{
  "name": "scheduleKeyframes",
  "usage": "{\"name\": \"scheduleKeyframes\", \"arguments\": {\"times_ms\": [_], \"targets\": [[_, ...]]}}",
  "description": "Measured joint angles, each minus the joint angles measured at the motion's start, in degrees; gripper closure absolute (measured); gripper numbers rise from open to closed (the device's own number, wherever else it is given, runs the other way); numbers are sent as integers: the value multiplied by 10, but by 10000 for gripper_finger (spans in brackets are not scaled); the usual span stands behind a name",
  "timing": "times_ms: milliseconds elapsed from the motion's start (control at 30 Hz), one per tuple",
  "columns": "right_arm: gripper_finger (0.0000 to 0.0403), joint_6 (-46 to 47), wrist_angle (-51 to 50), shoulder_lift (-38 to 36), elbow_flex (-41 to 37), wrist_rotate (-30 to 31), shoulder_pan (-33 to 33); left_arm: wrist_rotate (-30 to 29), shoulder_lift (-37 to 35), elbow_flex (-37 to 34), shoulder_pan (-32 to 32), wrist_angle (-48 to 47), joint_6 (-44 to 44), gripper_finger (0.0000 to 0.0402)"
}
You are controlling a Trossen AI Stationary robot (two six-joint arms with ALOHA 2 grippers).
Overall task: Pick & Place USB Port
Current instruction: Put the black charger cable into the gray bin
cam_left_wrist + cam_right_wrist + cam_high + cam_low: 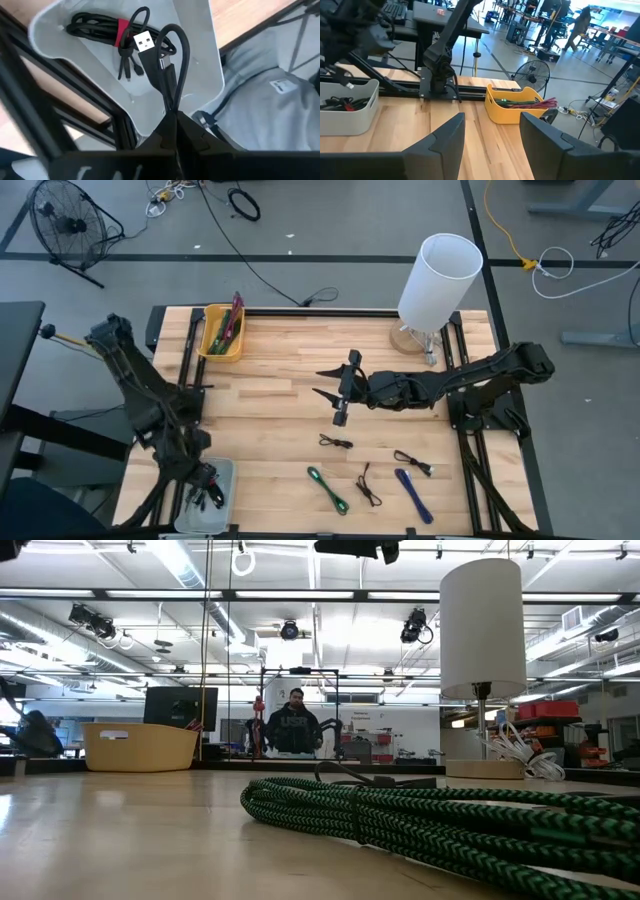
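Note:
My left gripper [205,483] hangs over the grey bin [226,472] at the table's near left corner and is shut on a black USB cable [167,65]. In the left wrist view the cable's silver USB plug [144,41] shows beyond the fingertips. A bundled black cable with a red tie [107,31] lies on the bin's floor. My right gripper [332,385] is open above the table's middle and holds nothing. Several loose cables lie on the wood near it: black ones [335,442] [412,463] [368,485], a green one [328,488] and a blue one [413,495]. My left gripper pinches the black USB cable between its two shut fingers at a doubled-over stretch [172,102], coming from above and pointing down. The loop and the plug end stick out past the fingertips over the grey bin's [200,60] inside. I cannot tell whether the cable touches the bin.
A yellow bin [220,332] with red and green cables stands at the far left. A white lamp [438,280] on a wooden base stands at the far right. The green braided cable [420,820] fills the low view's foreground. Bare wood lies between the bins.

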Motion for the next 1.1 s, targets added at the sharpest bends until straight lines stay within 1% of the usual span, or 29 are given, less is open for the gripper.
{"name": "scheduleKeyframes", "arguments": {"times_ms": [167, 333, 367, 433, 500, 567, 733, 833, 1000, 1100], "targets": [[214, 0, 2, 0, 0, 0, 0, 12, 49, 0, -6, 25, 0, 401], [214, 0, 3, 0, 0, 0, 0, 12, 71, 0, -6, 42, 3, 401], [214, 0, 3, 0, 0, 0, 0, 9, 73, 0, -6, 39, 9, 401], [214, 0, 3, 0, 0, 0, 0, -14, 73, 0, -6, 25, 16, 399], [214, 0, 3, 0, 0, 0, 0, -36, 73, 0, -6, 13, 16, 390], [214, 0, 3, 0, 0, 0, 0, -38, 73, 0, -5, 8, 16, 377], [214, 1, 3, 0, 0, 0, 0, -5, 73, 0, -6, 5, 16, 345], [214, 0, 3, 0, 0, 0, 0, 3, 73, 0, -6, 0, 19, 326], [214, -1, 3, 0, 0, 0, 0, -28, 73, 0, -6, 0, 78, 303], [214, -1, 3, 0, 0, 0, 0, -58, 73, 0, 3, 15, 139, 297]]}}
